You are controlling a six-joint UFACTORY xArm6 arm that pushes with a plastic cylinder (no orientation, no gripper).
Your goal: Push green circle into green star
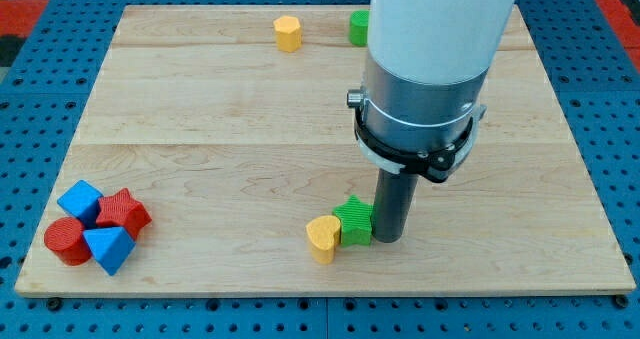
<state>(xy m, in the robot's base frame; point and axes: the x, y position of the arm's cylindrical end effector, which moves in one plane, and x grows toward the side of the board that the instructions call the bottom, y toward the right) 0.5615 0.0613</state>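
The wooden board takes nearly the whole view, and my arm hangs over its right half, so it hides a part of the top edge. My tool is only a plain rod: it has nothing to open or close and it holds nothing. My tip stands on the board near the view's bottom, touching or almost touching the right side of the green star.

At the view's bottom left, four blocks are packed together: a blue cube, a red star, a red cylinder and a blue triangle block. They are well apart from my work.

The green circle is at the view's top, half hidden behind my arm, with a yellow block to its left. So the circle is far from the star, and I judge I must go above it to push it down. A yellow heart touches the star's left side and could move too.
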